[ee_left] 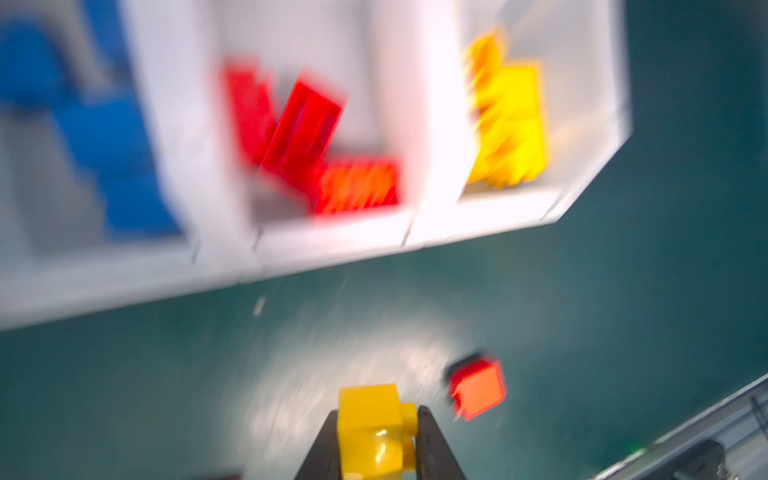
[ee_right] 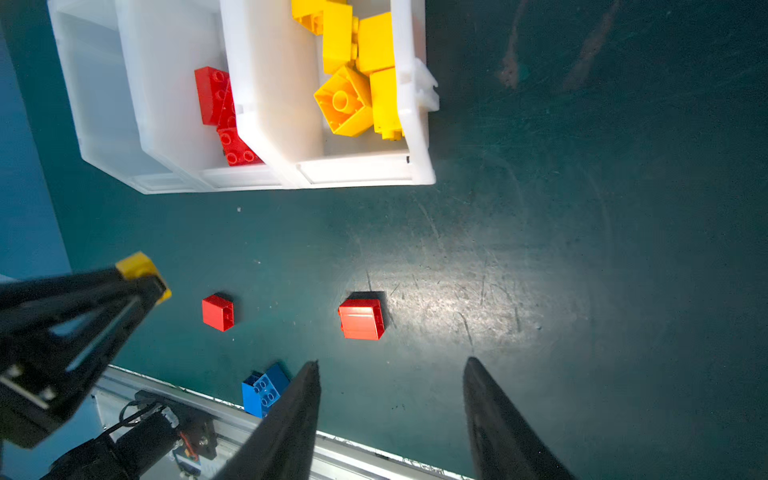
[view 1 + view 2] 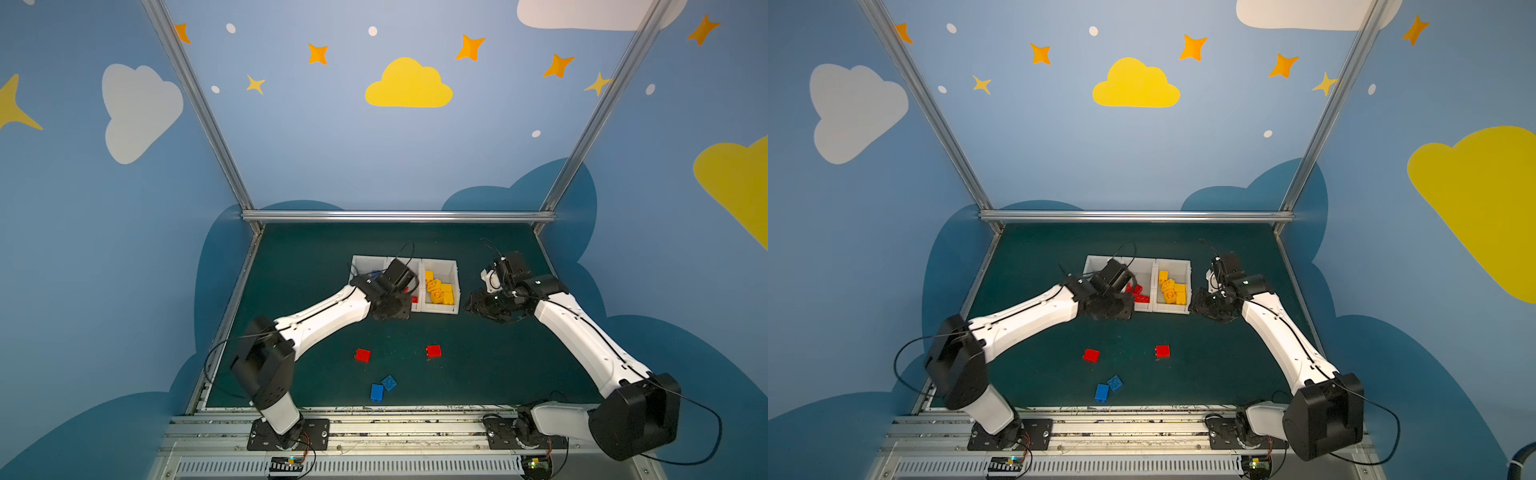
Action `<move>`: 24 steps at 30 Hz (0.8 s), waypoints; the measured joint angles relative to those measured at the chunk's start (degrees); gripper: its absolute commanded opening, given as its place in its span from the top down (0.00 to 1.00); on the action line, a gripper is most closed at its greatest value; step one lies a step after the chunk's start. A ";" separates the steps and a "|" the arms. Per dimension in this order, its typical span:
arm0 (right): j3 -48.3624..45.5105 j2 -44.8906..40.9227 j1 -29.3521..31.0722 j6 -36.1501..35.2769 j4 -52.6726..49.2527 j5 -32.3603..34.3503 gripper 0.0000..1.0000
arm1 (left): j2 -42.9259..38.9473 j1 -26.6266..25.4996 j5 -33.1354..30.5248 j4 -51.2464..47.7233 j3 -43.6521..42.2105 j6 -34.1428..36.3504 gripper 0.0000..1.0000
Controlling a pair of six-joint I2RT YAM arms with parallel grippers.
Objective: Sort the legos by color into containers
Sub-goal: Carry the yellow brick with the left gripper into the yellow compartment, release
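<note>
The mat [image 3: 490, 365] lies bare to the right of and behind the containers [image 3: 440, 309]. Near the middle, a red brick [image 3: 362, 355] and a second red brick [image 3: 433, 351] sit well apart, with a blue pair [image 3: 382, 387] nearer the front, leaving gaps between them. The left arm [image 3: 328, 316] overhangs the left and middle containers and seems to block them from the front.

The containers [image 2: 357, 172] are white, the table [image 2: 582, 187] dark teal, and there are yellow legos [image 2: 345, 102], red legos [image 2: 360, 319] and blue legos [image 2: 262, 392].

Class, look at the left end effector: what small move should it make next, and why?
Probably carry the yellow brick across and over the yellow-brick bin. The left end effector is shut on it, short of the bins, so the brick is not yet sorted.
</note>
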 measured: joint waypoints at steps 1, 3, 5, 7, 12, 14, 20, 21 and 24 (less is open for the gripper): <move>0.00 -0.57 -0.44 -0.11 -0.33 -0.07 0.44 | 3.10 0.24 0.79 -0.09 4.57 1.38 0.70; 0.00 -2.16 -1.27 -0.22 -0.92 -0.20 0.44 | 9.62 0.74 2.82 -0.85 13.84 3.93 0.70; -0.02 -4.04 -1.84 -0.37 -1.49 -0.20 0.44 | 15.32 1.14 4.57 -1.70 21.46 5.73 0.69; -0.35 -6.03 -2.14 -0.42 -1.66 -0.17 0.44 | 20.04 1.36 5.68 -2.99 27.34 7.02 0.69; -5.40 -12.41 -2.47 -0.33 -0.28 -0.07 0.44 | 30.34 1.75 6.51 -8.48 40.30 8.98 0.67; -8.26 -14.93 -2.47 -0.50 0.92 -0.04 0.44 | 32.72 1.81 6.47 -10.03 43.25 9.42 0.65; -13.05 -21.86 -2.75 -0.63 3.04 1.22 0.43 | 34.21 1.90 6.23 -12.41 44.94 9.73 0.62; -13.05 -22.21 -2.80 -0.66 3.41 1.31 0.43 | 34.21 1.92 6.21 -12.57 45.05 9.75 0.62; -13.05 -21.79 -2.89 -0.66 3.69 1.33 0.43 | 34.21 1.99 6.08 -12.72 45.09 9.75 0.61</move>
